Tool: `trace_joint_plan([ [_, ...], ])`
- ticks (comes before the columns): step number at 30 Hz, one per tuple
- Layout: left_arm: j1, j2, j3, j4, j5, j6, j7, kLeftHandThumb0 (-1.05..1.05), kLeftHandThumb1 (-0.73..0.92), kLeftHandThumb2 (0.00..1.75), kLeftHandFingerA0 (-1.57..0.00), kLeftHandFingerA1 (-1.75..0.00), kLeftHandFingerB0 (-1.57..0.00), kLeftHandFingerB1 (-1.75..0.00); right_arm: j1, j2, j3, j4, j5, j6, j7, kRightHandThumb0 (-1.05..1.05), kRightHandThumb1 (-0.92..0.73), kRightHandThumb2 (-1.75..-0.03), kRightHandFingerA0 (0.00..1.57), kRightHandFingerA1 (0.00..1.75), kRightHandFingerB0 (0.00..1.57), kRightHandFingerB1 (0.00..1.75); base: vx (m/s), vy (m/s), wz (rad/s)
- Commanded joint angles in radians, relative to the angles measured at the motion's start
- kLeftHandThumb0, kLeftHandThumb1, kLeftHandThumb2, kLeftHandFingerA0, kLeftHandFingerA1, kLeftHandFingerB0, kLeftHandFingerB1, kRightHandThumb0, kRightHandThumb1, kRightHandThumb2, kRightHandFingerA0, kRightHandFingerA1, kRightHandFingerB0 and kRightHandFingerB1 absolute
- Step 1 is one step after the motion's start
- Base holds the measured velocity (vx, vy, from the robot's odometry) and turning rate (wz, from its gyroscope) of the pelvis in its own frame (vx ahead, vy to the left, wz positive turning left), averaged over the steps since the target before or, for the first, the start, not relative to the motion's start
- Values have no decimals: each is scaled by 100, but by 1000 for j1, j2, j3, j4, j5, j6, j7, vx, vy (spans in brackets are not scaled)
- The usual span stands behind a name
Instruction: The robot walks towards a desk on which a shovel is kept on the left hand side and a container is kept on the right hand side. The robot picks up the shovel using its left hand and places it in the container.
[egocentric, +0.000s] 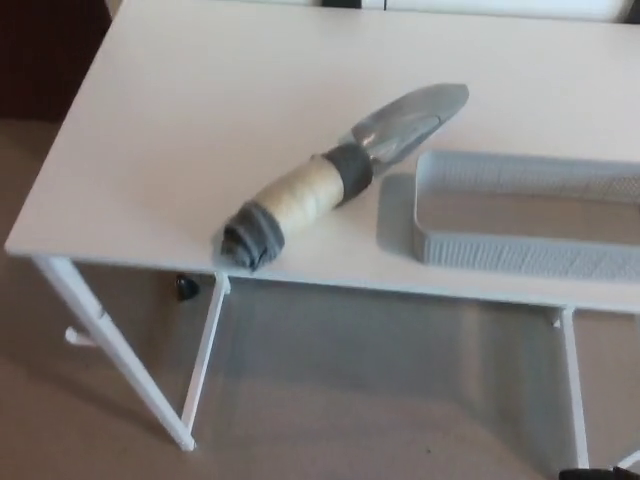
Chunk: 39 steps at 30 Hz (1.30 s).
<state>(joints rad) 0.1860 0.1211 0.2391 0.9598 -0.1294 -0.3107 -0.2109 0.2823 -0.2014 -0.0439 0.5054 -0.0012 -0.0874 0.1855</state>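
White desk (150, 150) fills the view; neither hand shows. Grey-bladed trowel-like shovel with tan taped handle (335, 180) lies diagonally, just left of the grey slatted container (500, 250). Its handle end nears the desk's front edge, so a clumsy grasp could knock it off.

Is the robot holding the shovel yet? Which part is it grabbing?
No, nothing is held. The shovel lies on the desk beside the container, and neither robot hand is in the picture.

Both hands out of view.
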Motion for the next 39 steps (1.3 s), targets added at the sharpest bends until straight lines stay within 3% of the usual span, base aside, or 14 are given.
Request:
trace_joint_plan([
  [1,-4,24,16,18,-16,-42,-29,-14,50,58,-47,-43,-43,-38,-6,-7,11,30,-21,-17,-8,-3,-42,-52,70,63,55,56,213,41,-24],
  [9,8,27,12,9,-3,-61,-32,-19,47,59,-46,-46,-40,-39,-11,-5,17,25,-23,-16,-12,-3,-41,-51,71,64,55,57,236,176,-42],
  [23,53,35,-35,-26,34,-97,-22,-20,49,55,-52,-45,-47,-39,-14,6,12,52,-11,-38,1,-7,-42,-52,70,65,54,56,75,4,7],
  [27,75,27,-43,-60,25,-92,-23,-25,43,61,-47,-47,-46,-43,-12,10,11,40,-3,-27,6,-5,-42,-52,71,67,55,59,62,-17,3],
  [29,32,31,-29,40,14,-103,-35,-22,46,59,-49,-46,-47,-42,-9,10,11,43,-3,-30,8,-4,-43,-52,71,67,54,58,98,-24,4],
  [35,31,28,-26,34,10,-83,-39,-20,48,54,-52,-43,-50,-38,-13,4,20,41,-19,-36,1,-6,-42,-52,70,67,56,59,0,0,0],
  [39,48,22,-47,23,35,-149,-40,-20,47,59,-50,-46,-49,-42,-23,3,24,34,-28,-17,-12,-4,-41,-55,75,69,55,59,0,0,0],
])
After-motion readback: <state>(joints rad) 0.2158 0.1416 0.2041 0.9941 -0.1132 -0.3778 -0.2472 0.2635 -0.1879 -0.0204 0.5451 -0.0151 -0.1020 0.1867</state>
